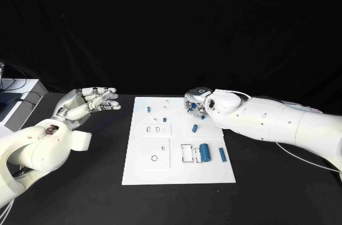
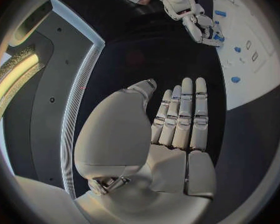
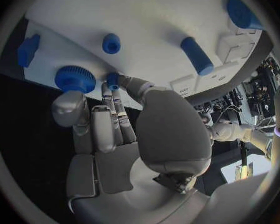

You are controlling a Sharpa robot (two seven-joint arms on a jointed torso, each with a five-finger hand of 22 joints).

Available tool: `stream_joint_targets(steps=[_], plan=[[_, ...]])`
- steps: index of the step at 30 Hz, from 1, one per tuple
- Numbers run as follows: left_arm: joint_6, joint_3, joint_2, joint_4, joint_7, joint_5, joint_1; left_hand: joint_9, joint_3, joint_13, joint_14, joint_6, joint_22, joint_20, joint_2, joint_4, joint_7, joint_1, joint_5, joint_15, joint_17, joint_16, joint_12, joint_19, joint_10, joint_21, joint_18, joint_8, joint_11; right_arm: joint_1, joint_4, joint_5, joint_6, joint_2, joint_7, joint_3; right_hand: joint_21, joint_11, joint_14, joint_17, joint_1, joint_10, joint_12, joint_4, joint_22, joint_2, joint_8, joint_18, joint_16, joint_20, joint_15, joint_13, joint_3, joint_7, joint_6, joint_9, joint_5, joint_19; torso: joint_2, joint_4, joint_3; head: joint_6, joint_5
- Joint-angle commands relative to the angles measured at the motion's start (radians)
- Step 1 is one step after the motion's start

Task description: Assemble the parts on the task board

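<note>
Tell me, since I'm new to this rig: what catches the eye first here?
The white task board lies mid-table, dotted with small blue parts. The right hand reaches over its far edge and pinches a small blue part, while the left hand hovers open off the board's left side.

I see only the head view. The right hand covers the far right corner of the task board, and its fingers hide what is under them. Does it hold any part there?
Observer: In the right wrist view, the right hand has a small blue part between its thumb tip and a fingertip. It looks pinched.
Operator: Thank you. Is there another part close to these fingers?
Observer: Yes. A knurled blue disc lies right beside the fingertips, near the edge of the task board.
Operator: And the left hand, is something in its palm?
Observer: No. In the left wrist view, the left hand has a bare palm, with its fingers stretched out side by side over the black table.
</note>
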Motion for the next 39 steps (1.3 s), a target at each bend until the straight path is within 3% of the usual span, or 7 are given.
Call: stream_joint_targets(steps=[1, 10, 13, 23, 28, 39], plan=[[0.015, 0.001, 0.001, 0.000, 0.003, -0.003, 0.000, -0.001, 0.006, 0.000, -0.006, 0.000, 0.001, 0.002, -0.011, 0.000, 0.006, -0.002, -0.005, 0.002, 0.001, 0.004, -0.007, 0.000, -0.002, 0.003, 0.010, -0.005, 0.008, -0.005, 0.001, -0.004, 0.007, -0.001, 0.010, -0.003, 0.010, 0.002, 0.025, 0.000, 0.003, 0.010, 0.001, 0.000, 0.010, 0.009, 0.004, -0.010, 0.004, 0.000, -0.001, -0.002, 0.012, 0.000, 0.009, 0.002, -0.005, 0.003, 0.004, 0.0034, -0.0019, 0.003, -0.001], [0.017, 0.001, 0.002, -0.004, 0.001, -0.003, 0.000, -0.001, 0.008, 0.000, -0.008, 0.000, 0.001, 0.002, -0.010, 0.000, 0.006, -0.002, -0.005, 0.002, 0.003, 0.003, -0.007, -0.001, -0.003, 0.004, 0.010, -0.005, 0.008, -0.006, 0.027, -0.005, -0.098, -0.010, 0.004, -0.003, 0.087, -0.012, 0.023, -0.008, 0.034, 0.075, 0.009, -0.028, 0.117, 0.022, 0.028, -0.027, 0.007, -0.009, -0.012, 0.006, 0.056, -0.007, 0.037, 0.025, -0.023, 0.032, 0.008, 0.0083, -0.0036, 0.010, -0.006], [0.018, 0.001, 0.003, -0.006, 0.001, -0.003, 0.000, -0.001, 0.008, 0.000, -0.008, 0.000, 0.001, 0.002, -0.010, 0.000, 0.006, -0.002, -0.005, 0.002, 0.003, 0.003, -0.007, -0.001, -0.003, 0.004, 0.010, -0.005, 0.008, -0.005, 0.046, -0.011, -0.134, -0.015, -0.017, 0.001, 0.100, -0.013, 0.023, -0.007, 0.036, 0.081, 0.008, -0.032, 0.135, 0.022, 0.030, -0.030, 0.008, -0.010, -0.013, 0.007, 0.059, -0.008, 0.038, 0.028, -0.024, 0.037, 0.008, 0.0105, -0.0061, 0.011, -0.007], [0.018, 0.001, 0.002, -0.009, 0.001, -0.003, 0.000, -0.001, 0.010, 0.000, -0.009, 0.000, 0.002, 0.002, -0.009, -0.001, 0.006, 0.000, -0.006, 0.002, 0.004, 0.003, -0.006, -0.002, -0.003, 0.004, 0.010, -0.006, 0.008, -0.002, 0.076, -0.022, -0.214, -0.003, -0.065, 0.015, 0.130, -0.016, 0.025, -0.002, 0.043, 0.099, 0.006, -0.045, 0.176, 0.021, 0.036, -0.037, 0.013, -0.013, -0.016, 0.011, 0.070, -0.009, 0.044, 0.037, -0.020, 0.047, 0.012, 0.0150, -0.0096, 0.021, -0.009], [0.018, 0.001, 0.003, -0.007, 0.001, -0.003, 0.000, -0.001, 0.010, 0.000, -0.009, 0.000, 0.002, 0.002, -0.009, -0.001, 0.006, 0.000, -0.006, 0.002, 0.004, 0.003, -0.006, -0.002, -0.003, 0.004, 0.010, -0.006, 0.008, -0.001, 0.059, -0.036, -0.249, 0.026, -0.091, 0.018, 0.132, -0.016, 0.025, -0.002, 0.044, 0.098, 0.005, -0.046, 0.178, 0.021, 0.036, -0.037, 0.013, -0.013, -0.016, 0.011, 0.071, -0.009, 0.044, 0.037, -0.020, 0.048, 0.013, 0.0183, -0.0114, 0.024, -0.011], [0.021, 0.002, 0.004, -0.001, 0.002, -0.004, 0.000, -0.001, 0.010, 0.000, -0.009, 0.000, 0.002, 0.002, -0.009, -0.002, 0.006, 0.000, -0.006, 0.002, 0.005, 0.003, -0.006, -0.002, -0.004, 0.004, 0.010, -0.006, 0.008, -0.001, -0.029, -0.058, -0.305, 0.103, -0.111, 0.021, 0.141, -0.015, 0.026, 0.002, 0.045, 0.098, 0.000, -0.052, 0.191, 0.018, 0.036, -0.039, 0.016, -0.013, -0.016, 0.010, 0.076, -0.008, 0.042, 0.040, -0.013, 0.050, 0.016, 0.0270, -0.0147, 0.033, -0.012]])
